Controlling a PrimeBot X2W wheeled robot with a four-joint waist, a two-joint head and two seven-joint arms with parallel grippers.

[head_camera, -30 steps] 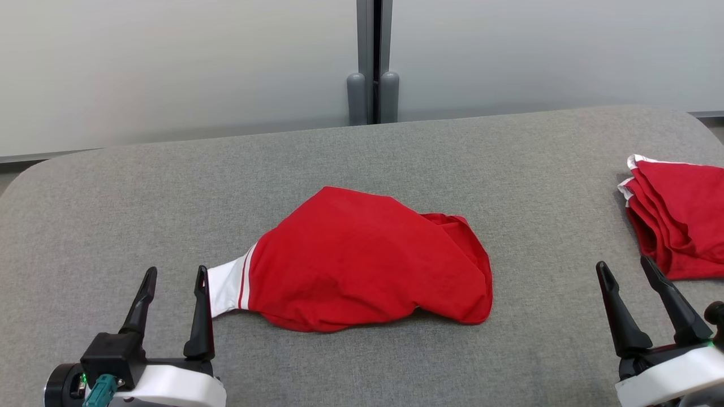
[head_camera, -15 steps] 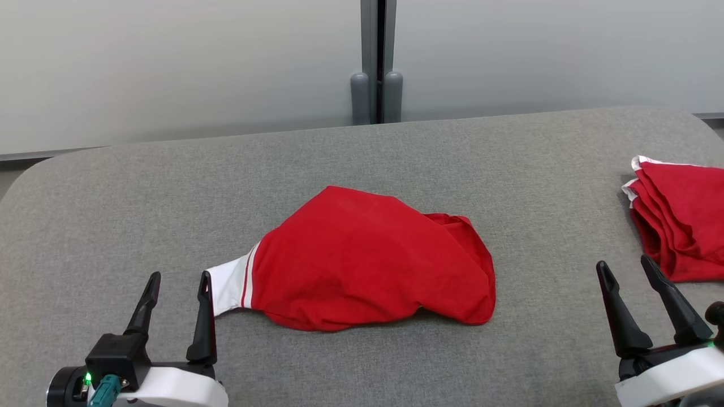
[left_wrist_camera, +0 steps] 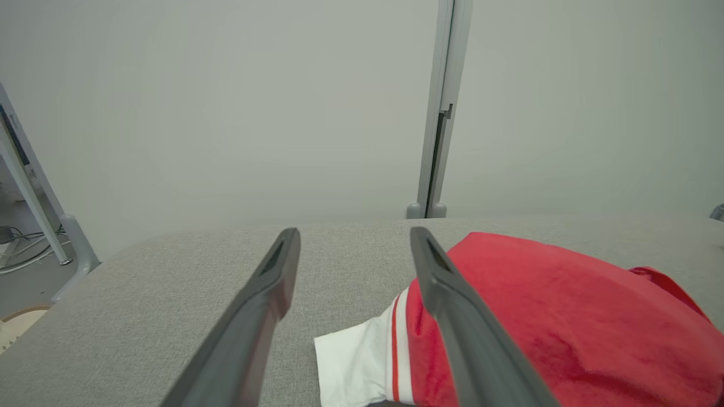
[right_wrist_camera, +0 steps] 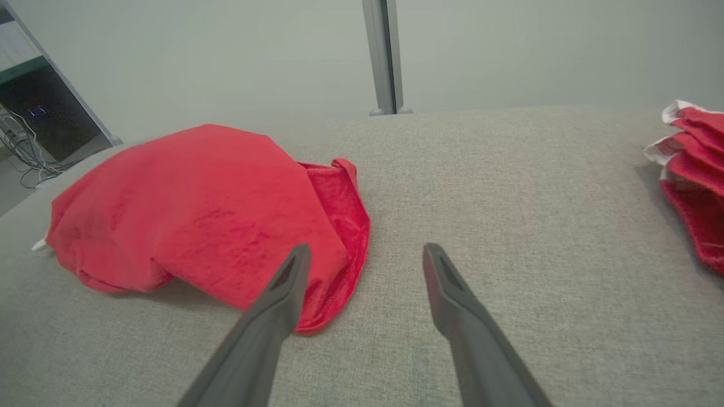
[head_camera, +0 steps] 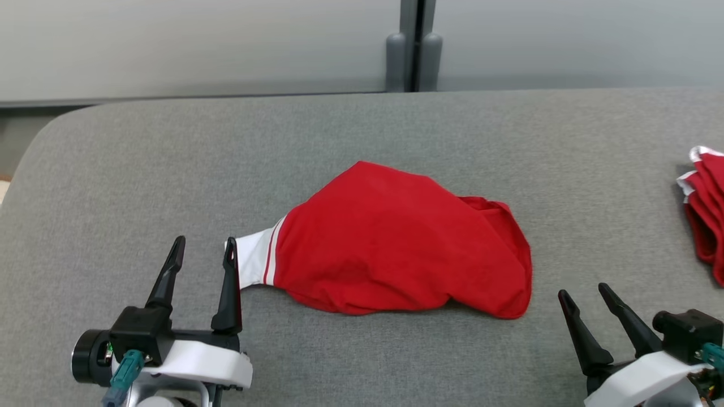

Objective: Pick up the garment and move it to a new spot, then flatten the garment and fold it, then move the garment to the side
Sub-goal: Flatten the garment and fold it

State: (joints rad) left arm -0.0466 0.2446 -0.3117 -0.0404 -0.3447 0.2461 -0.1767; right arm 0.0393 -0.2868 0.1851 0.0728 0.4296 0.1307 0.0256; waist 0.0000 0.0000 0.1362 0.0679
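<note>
Seen from my remote seat, the grey, coarse-woven padded table runs the width of the head view, its far-left corner rounded. At lower left is my left gripper, two long, dark, tapering fingers on a white-shelled wrist. The fingers are well apart and hold nothing. The inner fingertip overlaps the edge of the white cuff; I cannot tell whether it touches the cloth. In the left wrist view that cuff lies flat on the table, seen through the gap between the fingers, and carries a thin red stripe.

The cuff belongs to the crumpled red cloth garment, which sits at the middle of the table in a soft, rounded mound. It is smooth across its top and creased along its near edge, with a hemmed opening turned up at its right end. Up close its surface looks slightly fuzzy. Behind it, beyond the table's far edge, a grey post with two rounded feet divides smooth, pale wall panels.

At lower right my right gripper, of the same build, also has its fingers spread and holds nothing. It is near the garment's right end but apart from it, and the right wrist view shows bare table weave between the fingertips. At the table's far right edge, well apart from the mound, lies a folded stack of red cloth with white trim, its layered edges facing left.
</note>
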